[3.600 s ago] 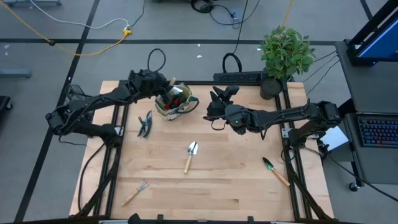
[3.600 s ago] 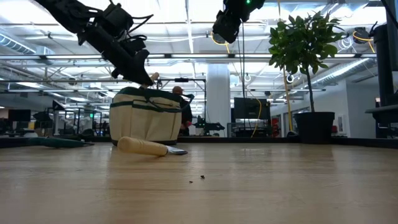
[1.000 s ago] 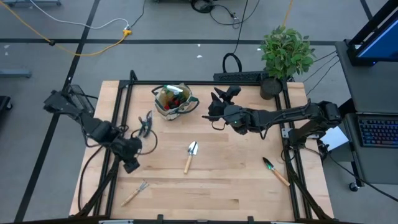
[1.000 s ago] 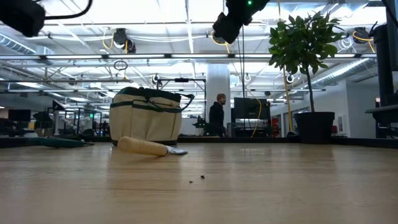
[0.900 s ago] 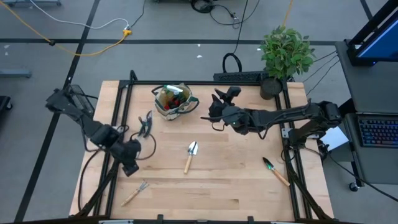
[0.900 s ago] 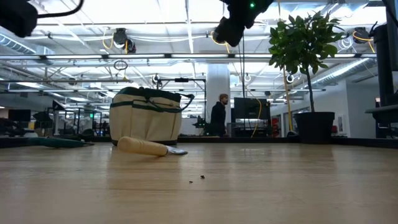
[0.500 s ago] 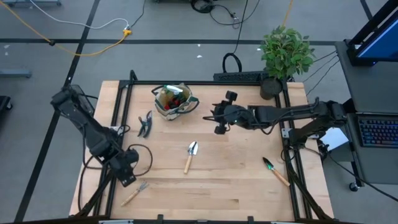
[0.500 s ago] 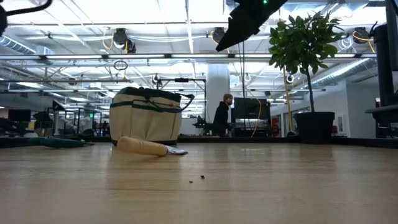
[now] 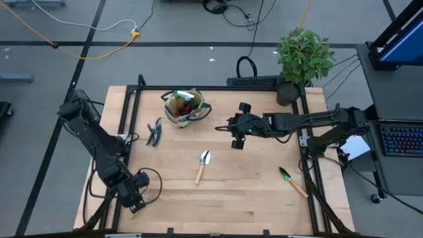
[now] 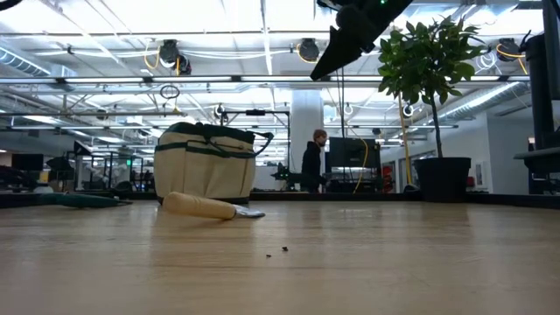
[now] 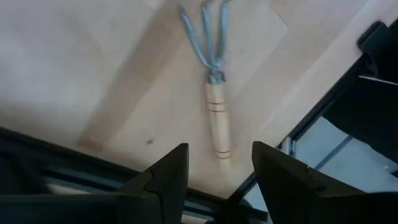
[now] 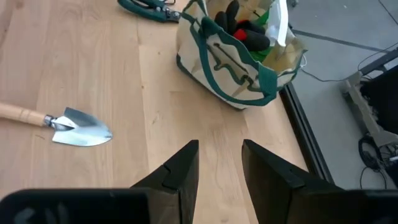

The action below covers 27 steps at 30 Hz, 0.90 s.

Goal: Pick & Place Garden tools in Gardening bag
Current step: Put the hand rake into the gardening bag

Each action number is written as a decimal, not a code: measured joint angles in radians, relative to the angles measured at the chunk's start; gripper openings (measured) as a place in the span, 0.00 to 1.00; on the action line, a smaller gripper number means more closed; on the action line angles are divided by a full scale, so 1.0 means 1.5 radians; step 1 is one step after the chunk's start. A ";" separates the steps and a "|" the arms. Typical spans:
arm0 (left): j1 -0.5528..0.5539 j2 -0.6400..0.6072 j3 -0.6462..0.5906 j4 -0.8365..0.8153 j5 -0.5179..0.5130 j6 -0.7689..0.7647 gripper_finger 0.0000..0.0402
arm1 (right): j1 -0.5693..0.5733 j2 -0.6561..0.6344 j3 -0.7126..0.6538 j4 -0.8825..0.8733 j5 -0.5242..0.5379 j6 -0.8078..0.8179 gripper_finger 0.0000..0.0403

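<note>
Rake (image 11: 214, 93): lying flat on desk (image 9: 251, 192), near corner.
Left tool (image 11: 214, 177): above rake, fingers apart, empty.
Right tool (image 12: 219, 168): near gardening bag (image 12: 239, 62), fingers apart, empty.

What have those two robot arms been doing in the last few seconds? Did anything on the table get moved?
The left hand was over the gardening bag; it swung away to the table's near left corner and now hovers, open and empty, over the rake. The right hand turned and moved slightly lower, open too. The bag, shears, silver trowel and green trowel lie where they were.
</note>
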 joint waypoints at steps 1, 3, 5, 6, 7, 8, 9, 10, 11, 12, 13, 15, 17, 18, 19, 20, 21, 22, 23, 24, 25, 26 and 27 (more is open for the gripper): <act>-0.004 0.011 0.000 0.013 0.001 -0.012 0.45 | 0.000 0.000 0.000 0.000 0.000 0.000 0.29; -0.015 0.032 0.000 0.036 0.002 -0.041 0.45 | 0.000 0.000 0.000 0.001 0.000 0.000 0.29; -0.023 0.053 0.000 0.056 0.002 -0.068 0.45 | 0.000 0.000 0.000 0.001 0.000 0.000 0.29; -0.027 0.062 0.000 0.063 0.002 -0.081 0.45 | 0.000 0.000 0.000 0.001 0.000 0.000 0.29; -0.031 0.071 0.000 0.070 0.001 -0.093 0.45 | 0.000 0.000 0.000 0.001 0.000 0.000 0.29; -0.034 0.079 0.000 0.075 0.001 -0.104 0.45 | 0.000 0.000 0.000 0.002 0.000 0.000 0.29; -0.037 0.085 0.000 0.079 0.001 -0.114 0.45 | 0.000 0.000 0.000 0.004 0.000 0.000 0.29; -0.039 0.091 0.000 0.083 0.001 -0.122 0.45 | 0.000 0.000 0.000 0.006 0.000 0.000 0.29; -0.040 0.097 0.000 0.088 0.001 -0.130 0.45 | 0.000 0.000 0.000 0.006 0.000 0.000 0.29; -0.041 0.102 0.000 0.093 0.000 -0.134 0.45 | 0.000 0.000 0.000 0.007 0.000 0.000 0.29; -0.043 0.107 0.000 0.097 -0.002 -0.139 0.45 | 0.000 0.000 0.000 0.009 0.000 0.000 0.29; -0.043 0.117 0.000 0.105 -0.006 -0.145 0.45 | 0.000 0.000 0.000 0.010 0.000 0.000 0.29; -0.043 0.127 0.000 0.110 -0.012 -0.149 0.45 | 0.000 0.000 0.000 0.010 0.000 0.000 0.29; -0.043 0.130 0.000 0.110 -0.013 -0.149 0.45 | 0.000 0.000 0.000 0.010 0.000 0.000 0.29; -0.043 0.134 0.000 0.111 -0.014 -0.149 0.45 | 0.000 0.000 0.000 0.010 0.000 0.000 0.29; -0.043 0.138 0.000 0.111 -0.014 -0.149 0.45 | 0.000 0.000 0.000 0.010 0.000 0.000 0.29; -0.043 0.144 0.000 0.111 -0.014 -0.148 0.45 | 0.000 0.000 0.000 0.010 0.000 0.000 0.29; -0.043 0.149 0.000 0.112 -0.014 -0.148 0.45 | 0.000 0.000 0.000 0.010 0.000 0.000 0.29; -0.044 0.154 0.000 0.113 -0.014 -0.147 0.45 | 0.000 0.000 0.000 0.010 0.000 0.000 0.29; -0.045 0.160 0.000 0.114 -0.013 -0.147 0.45 | 0.000 0.000 0.000 0.010 0.000 0.000 0.29; -0.047 0.166 0.000 0.116 -0.012 -0.147 0.45 | 0.000 0.000 0.000 0.010 0.000 0.000 0.29; -0.049 0.173 0.000 0.118 -0.012 -0.147 0.45 | 0.000 0.000 0.000 0.010 0.000 0.000 0.29; -0.050 0.180 0.000 0.123 -0.011 -0.147 0.45 | 0.000 0.000 0.000 0.010 0.000 0.000 0.29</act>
